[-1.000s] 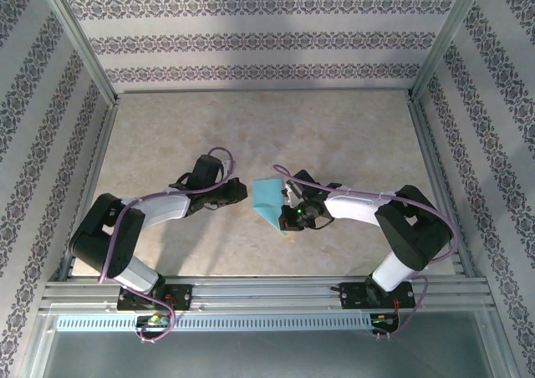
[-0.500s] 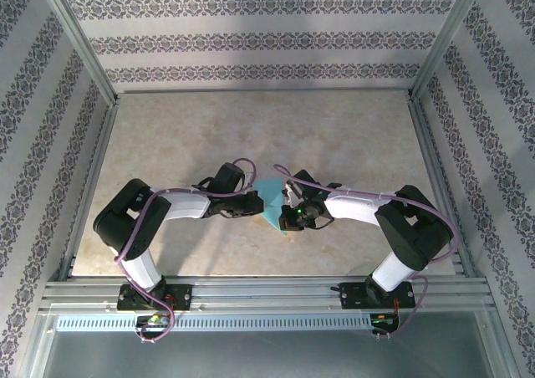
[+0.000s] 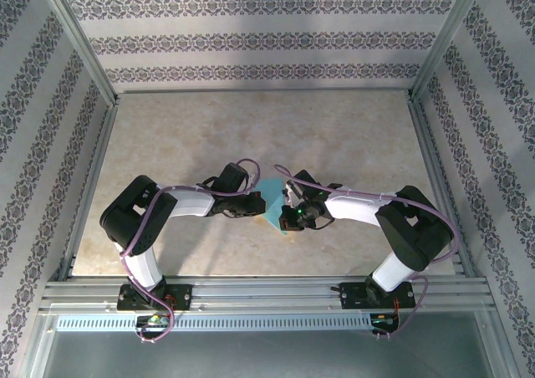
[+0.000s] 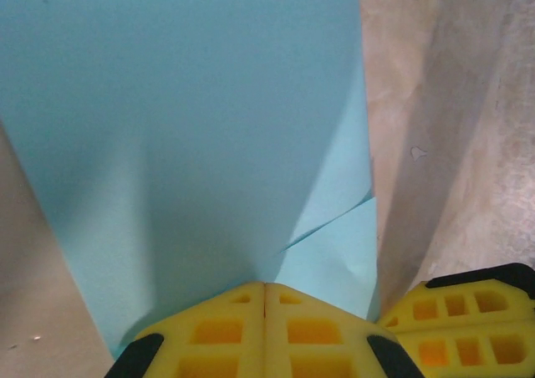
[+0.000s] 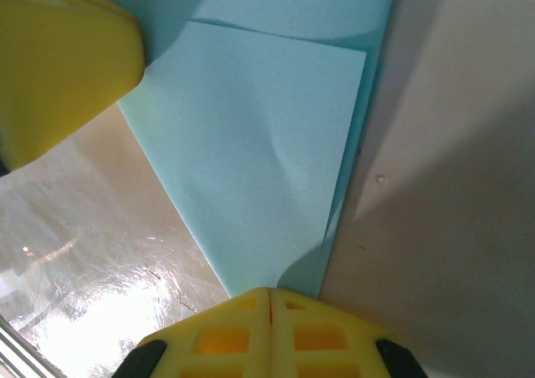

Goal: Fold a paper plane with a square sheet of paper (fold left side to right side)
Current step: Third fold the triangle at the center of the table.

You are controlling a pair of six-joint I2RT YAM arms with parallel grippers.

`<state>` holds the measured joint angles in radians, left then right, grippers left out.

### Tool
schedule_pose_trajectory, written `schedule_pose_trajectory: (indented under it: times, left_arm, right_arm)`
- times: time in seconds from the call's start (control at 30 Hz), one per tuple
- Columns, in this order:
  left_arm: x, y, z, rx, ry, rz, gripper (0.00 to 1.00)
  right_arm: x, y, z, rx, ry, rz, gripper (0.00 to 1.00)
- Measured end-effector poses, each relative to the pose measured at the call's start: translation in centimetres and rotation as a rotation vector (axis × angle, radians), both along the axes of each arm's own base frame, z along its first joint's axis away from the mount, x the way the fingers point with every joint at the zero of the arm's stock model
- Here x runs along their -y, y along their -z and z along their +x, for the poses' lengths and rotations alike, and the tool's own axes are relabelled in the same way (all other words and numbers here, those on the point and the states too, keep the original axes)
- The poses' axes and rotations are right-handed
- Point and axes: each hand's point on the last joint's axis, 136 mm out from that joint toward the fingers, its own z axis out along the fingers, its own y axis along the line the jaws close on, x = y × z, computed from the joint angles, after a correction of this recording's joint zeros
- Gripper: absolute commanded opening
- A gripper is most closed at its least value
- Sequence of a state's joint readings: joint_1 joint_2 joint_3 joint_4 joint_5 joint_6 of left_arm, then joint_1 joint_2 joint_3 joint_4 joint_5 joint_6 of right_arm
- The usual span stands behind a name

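Position: the sheet of paper (image 3: 269, 190) lies near the middle of the bench (image 3: 351, 135), a little toward the near edge, directly between the two arms. It is already partly folded. From above it looks widest on the side facing the far edge and tapers to a point aimed at the near edge, so its long axis runs far to near.

Left gripper (image 3: 255, 202): at the paper's left edge, with the sheet spreading out ahead of it toward the right. Its yellow pads (image 4: 226, 332) are closed flat together. A large panel of paper seems to rise from the fingertips. Whether a layer is pinched between the pads or only pushed cannot be told.

Right gripper (image 3: 288, 209): at the right side of the sheet, close to the narrow end. Its pads (image 5: 226, 336) are also closed tight and appear to rest at the paper's edge with a thin bit of it probably between them. The two grippers sit close together across the narrow end.

Judgement: the fold goes left over right. The left arm is on the side that must travel. The right gripper looks placed to pin the sheet, and the crease should follow the slanting line between them.
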<state>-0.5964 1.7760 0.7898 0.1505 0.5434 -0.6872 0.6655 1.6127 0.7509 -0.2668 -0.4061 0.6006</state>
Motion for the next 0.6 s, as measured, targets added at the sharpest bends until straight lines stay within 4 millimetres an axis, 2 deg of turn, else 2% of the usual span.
schedule_pose_trajectory:
  times: [0.27,0.43,0.6]
  left_arm:
    - [0.0,0.1,0.0,0.015,0.011,0.016,0.00]
    - [0.0,0.1,0.0,0.020,0.015,0.020,0.00]
    - [0.0,0.1,0.0,0.021,0.017,0.022,0.00]
  right_arm:
    - [0.6,-1.0,0.4,0.006,0.045,-0.012,0.00]
    - [-0.3,-3.0,1.1,0.034,0.072,0.048,0.00]
    - [-1.6,-3.7,1.4,0.033,0.086,0.109,0.00]
